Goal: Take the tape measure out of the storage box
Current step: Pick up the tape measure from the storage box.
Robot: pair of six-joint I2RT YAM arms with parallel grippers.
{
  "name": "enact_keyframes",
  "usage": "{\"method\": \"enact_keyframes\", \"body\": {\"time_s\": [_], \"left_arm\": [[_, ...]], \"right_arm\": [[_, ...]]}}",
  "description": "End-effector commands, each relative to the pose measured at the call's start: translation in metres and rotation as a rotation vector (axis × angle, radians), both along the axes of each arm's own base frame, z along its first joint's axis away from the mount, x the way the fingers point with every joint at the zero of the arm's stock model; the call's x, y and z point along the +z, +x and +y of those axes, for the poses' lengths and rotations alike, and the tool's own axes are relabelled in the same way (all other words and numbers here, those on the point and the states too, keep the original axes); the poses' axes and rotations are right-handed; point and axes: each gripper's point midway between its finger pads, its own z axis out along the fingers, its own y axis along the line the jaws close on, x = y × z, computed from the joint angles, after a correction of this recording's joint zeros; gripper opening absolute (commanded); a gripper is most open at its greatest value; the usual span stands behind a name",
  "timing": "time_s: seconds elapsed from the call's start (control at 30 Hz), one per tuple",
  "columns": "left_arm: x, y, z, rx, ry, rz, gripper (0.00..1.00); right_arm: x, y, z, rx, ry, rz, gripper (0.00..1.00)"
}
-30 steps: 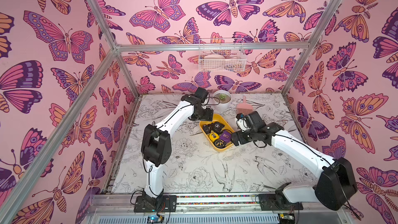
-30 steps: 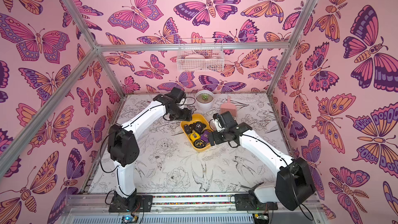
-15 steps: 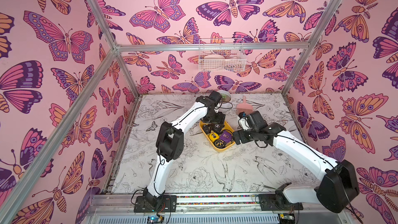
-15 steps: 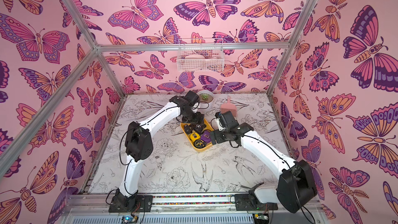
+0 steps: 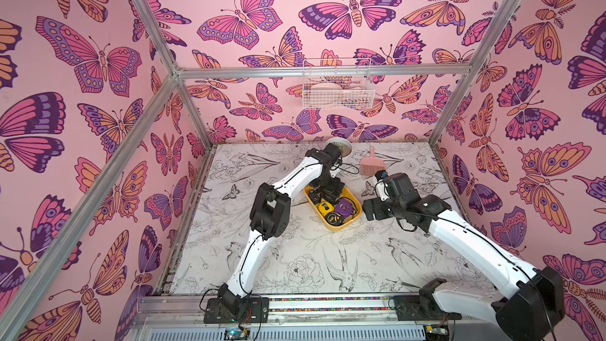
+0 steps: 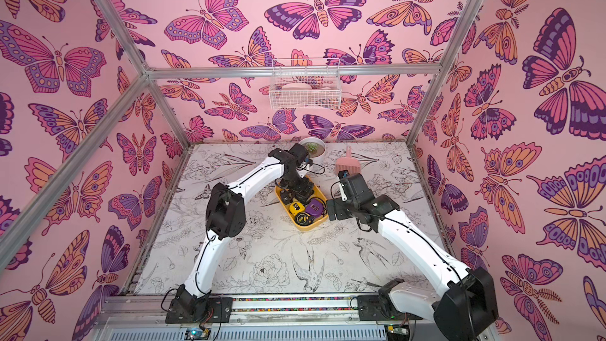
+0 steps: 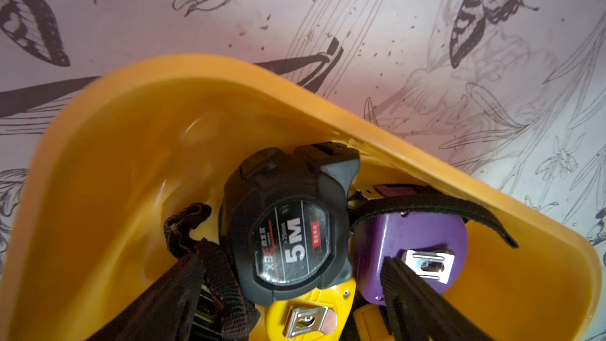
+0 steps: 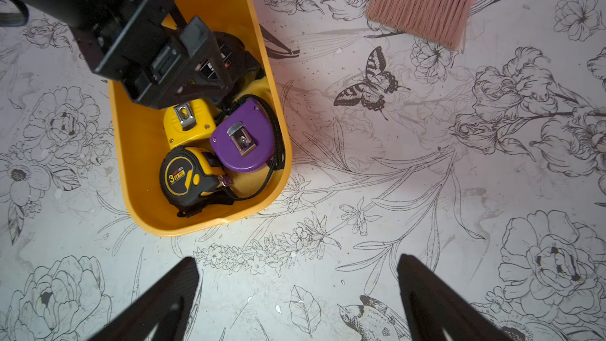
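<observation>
Handling of the black, rubber-jacketed tape measure (image 7: 288, 224) marked 5M looks manageable. The case reads as stiff, compact and probably dense for its bulk, with a matte skin that should resist slipping, though its rounded flanks could squirm out of a shallow pinch. It lies label-up at the far end of the shallow mustard-yellow plastic storage box (image 8: 131, 165), overlapping a plain yellow tape measure (image 8: 188, 123) and just beside a purple tape measure (image 8: 244, 136). A 4th, the black-and-yellow tape measure (image 8: 187, 175) marked 3m, sits at the near end. The left gripper (image 7: 290, 267) hangs over the black case with jaws apart, 1 finger on each side, neither visibly touching it. A hold low across the 2 curved flanks seems best, clear of the loose black woven wrist strap (image 7: 190, 224), which may snag. The right gripper (image 8: 296, 267) hovers over the flower-printed table (image 8: 426, 191), right of the box, jaws spread wide and empty.
</observation>
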Motion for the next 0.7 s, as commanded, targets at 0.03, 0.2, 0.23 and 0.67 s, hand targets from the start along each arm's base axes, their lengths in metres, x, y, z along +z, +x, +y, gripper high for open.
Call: {"method": "enact_keyframes", "body": {"time_s": [0.03,0.2,0.23,0.67], "left_arm": [[-0.009,-0.005,-0.002,-0.056,0.02,0.016,0.92],[-0.025,-0.003,-0.002,-0.062,0.066,0.01,0.92],[-0.027,-0.003,-0.003,-0.069,0.069,0.01,0.92],[-0.029,0.004,-0.005,-0.047,0.12,-0.037,0.57]], "right_arm": [[-0.005,-0.004,-0.009,-0.037,-0.019,0.021,0.99],[-0.003,-0.004,-0.011,-0.043,-0.024,0.013,0.99],[-0.003,-0.003,-0.011,-0.044,-0.027,0.013,0.99],[-0.003,-0.003,-0.016,-0.057,-0.039,0.003,0.99]]}}
